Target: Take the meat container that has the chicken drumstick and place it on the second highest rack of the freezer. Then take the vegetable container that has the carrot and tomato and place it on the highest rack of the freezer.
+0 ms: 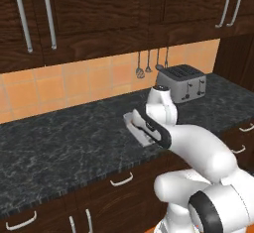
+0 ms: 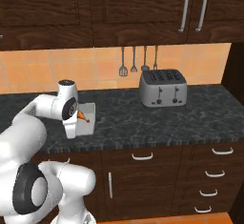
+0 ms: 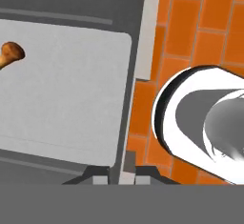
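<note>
The meat container (image 2: pixel 89 122), a shallow white tray, sits at the front edge of the dark counter (image 2: pixel 143 118). The small orange-brown chicken drumstick (image 2: pixel 84 117) lies inside it, and in the hand view the drumstick (image 3: pixel 9 54) is at the far left of the tray floor (image 3: pixel 66 94). My gripper (image 3: pixel 121 178) points straight down at the container's near side and is shut on its thin wall (image 3: pixel 126 163). From the left base view my arm covers much of the container (image 1: pixel 135 124). The freezer and the vegetable container are out of view.
A silver toaster (image 2: pixel 162 87) stands to the right at the back of the counter, with utensils (image 2: pixel 133 61) hanging on the tiled wall above it. Dark wood cabinets (image 1: pixel 99 14) overhang the counter. Drawers (image 2: pixel 209 170) sit below, over an orange floor (image 3: pixel 200 37).
</note>
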